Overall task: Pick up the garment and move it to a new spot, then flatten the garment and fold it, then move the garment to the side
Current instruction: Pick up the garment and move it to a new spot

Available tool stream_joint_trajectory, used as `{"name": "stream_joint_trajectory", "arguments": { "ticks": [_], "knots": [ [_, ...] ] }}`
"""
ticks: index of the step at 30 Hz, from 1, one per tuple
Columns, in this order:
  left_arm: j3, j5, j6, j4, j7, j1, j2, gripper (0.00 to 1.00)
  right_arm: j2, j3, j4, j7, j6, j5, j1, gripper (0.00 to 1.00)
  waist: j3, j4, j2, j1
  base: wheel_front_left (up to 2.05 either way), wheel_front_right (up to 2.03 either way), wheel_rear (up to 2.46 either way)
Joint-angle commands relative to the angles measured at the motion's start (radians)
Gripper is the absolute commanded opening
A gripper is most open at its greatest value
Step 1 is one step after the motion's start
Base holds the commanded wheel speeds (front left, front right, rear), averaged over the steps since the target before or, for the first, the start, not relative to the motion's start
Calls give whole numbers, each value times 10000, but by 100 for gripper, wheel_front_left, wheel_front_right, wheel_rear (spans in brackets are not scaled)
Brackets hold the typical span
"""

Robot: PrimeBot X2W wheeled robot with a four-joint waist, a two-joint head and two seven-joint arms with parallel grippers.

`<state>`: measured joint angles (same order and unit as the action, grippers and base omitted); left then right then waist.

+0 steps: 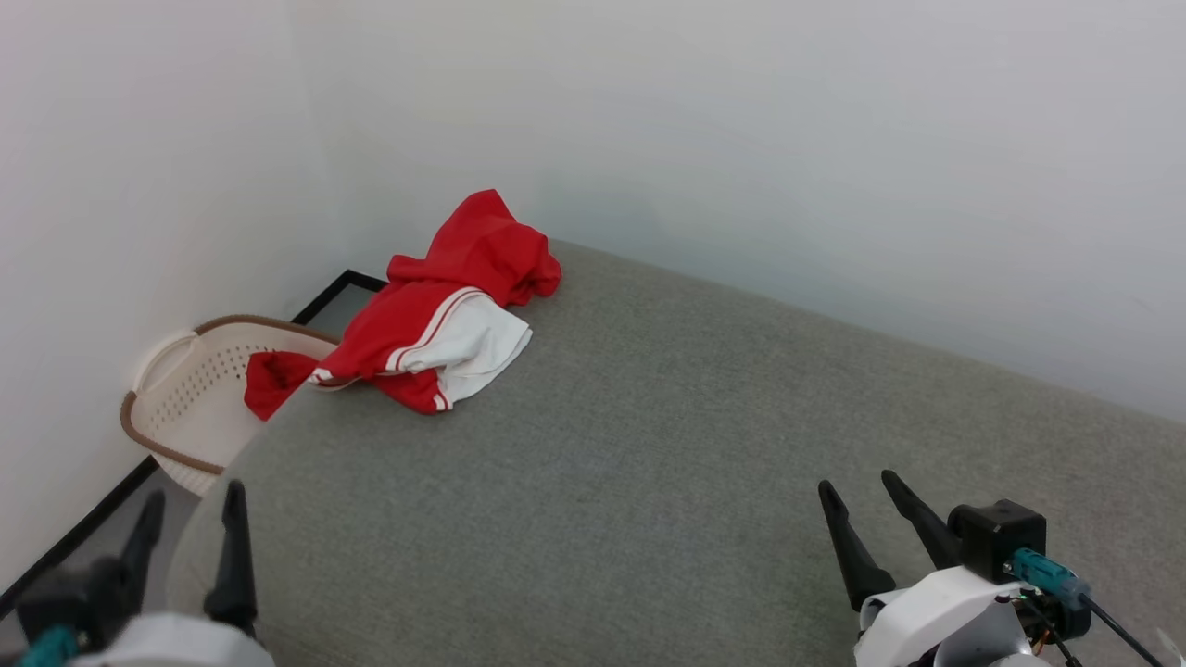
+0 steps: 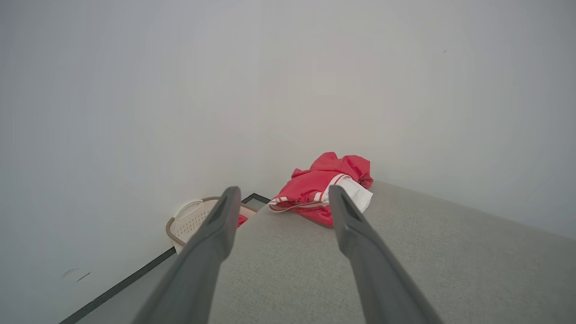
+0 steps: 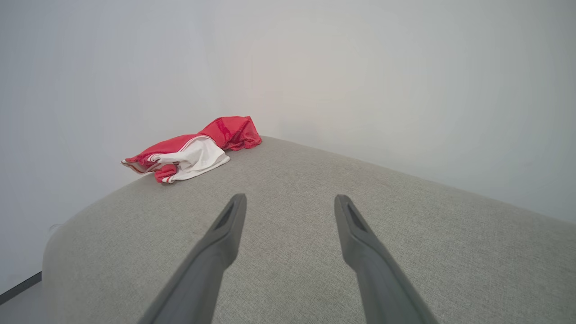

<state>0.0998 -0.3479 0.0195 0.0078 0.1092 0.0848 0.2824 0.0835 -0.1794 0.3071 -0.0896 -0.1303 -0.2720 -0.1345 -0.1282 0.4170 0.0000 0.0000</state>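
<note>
Fingers spread and empty, the left gripper (image 1: 193, 496) at seven o'clock and right gripper (image 1: 857, 482) at five face the crumpled red-and-white soft fabric shirt (image 1: 435, 315) at eleven o'clock on the grey upholstered cushion (image 1: 649, 445); the pick-up, not yet begun, likely demands a long reach.

I'm holding the left gripper (image 1: 193, 496) low at lower left of the head view, jaws spread wide, gripping nothing. I'm holding the right gripper (image 1: 857, 482) at lower right, jaws wide too, empty, both pointing forward.
</note>
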Motion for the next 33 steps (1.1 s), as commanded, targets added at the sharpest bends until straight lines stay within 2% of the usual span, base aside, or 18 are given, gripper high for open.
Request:
{"name": "stream_joint_trajectory", "arguments": {
  "ticks": [1,5,9,18,22,29,33],
  "knots": [
    [-26,-89,-105,-84,-279,-341,179,100,33,1,37,-58,-8,-2,-7,100,-3,-11,0,0,0,0,0],
    [-146,-361,-374,-30,-1180,-1116,559,100,75,130,5,-12,-8,30,255,100,9,-54,0,0,0,0,0],
    [-109,-796,-636,55,-2211,-2112,1013,100,220,148,-289,191,-8,208,157,100,406,-402,0,0,0,0,0],
    [53,-1706,-1035,707,-3787,-4456,2077,100,807,222,-1360,801,-3,462,-434,100,2208,-1516,0,0,0,0,0],
    [-89,-1954,-1160,1298,-4368,-5401,2414,100,1089,297,-1950,1097,-3,577,-686,100,3064,-1919,0,0,0,0,0],
    [-405,-2371,-1310,2700,-5084,-6916,2673,100,1456,456,-2965,1486,-4,734,-975,100,4159,-2345,0,0,0,0,0],
    [-712,-2544,-1391,4033,-5410,-7934,2741,100,1585,543,-3678,1785,-4,838,-1115,100,4833,-2564,0,0,0,0,0]
  ]
}}
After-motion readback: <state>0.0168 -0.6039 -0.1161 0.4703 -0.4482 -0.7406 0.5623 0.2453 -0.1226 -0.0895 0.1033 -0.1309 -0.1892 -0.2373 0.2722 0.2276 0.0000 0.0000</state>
